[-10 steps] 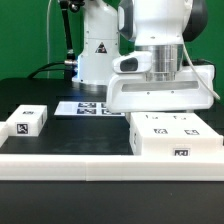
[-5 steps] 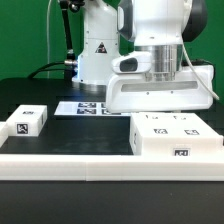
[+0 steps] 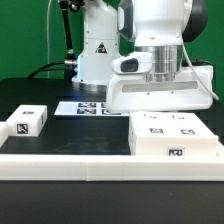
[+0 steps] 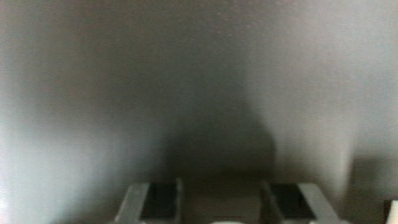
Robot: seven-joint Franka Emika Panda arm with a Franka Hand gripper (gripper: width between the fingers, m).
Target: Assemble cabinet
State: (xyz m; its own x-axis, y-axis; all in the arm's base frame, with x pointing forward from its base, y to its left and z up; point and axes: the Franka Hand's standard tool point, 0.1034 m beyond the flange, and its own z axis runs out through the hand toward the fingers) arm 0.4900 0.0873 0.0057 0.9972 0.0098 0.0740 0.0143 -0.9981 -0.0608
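Exterior view has the cabinet partly assembled. Its large white box sits right at the arm's wrist and rests on the worktop. Behind the box lie the tagged panels; well off to the exterior view's left of the box rests the small block. Wrist view shows only a blurred pale surface close before the gripper; whether it grips the box I cannot tell. The doors look already fitted in the box, so only part of the assembly seems left

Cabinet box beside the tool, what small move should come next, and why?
Probably raise the tool slightly: it sits right beside the cabinet box, and the wrist view is mostly a blurred pale surface, so its grip cannot be checked.
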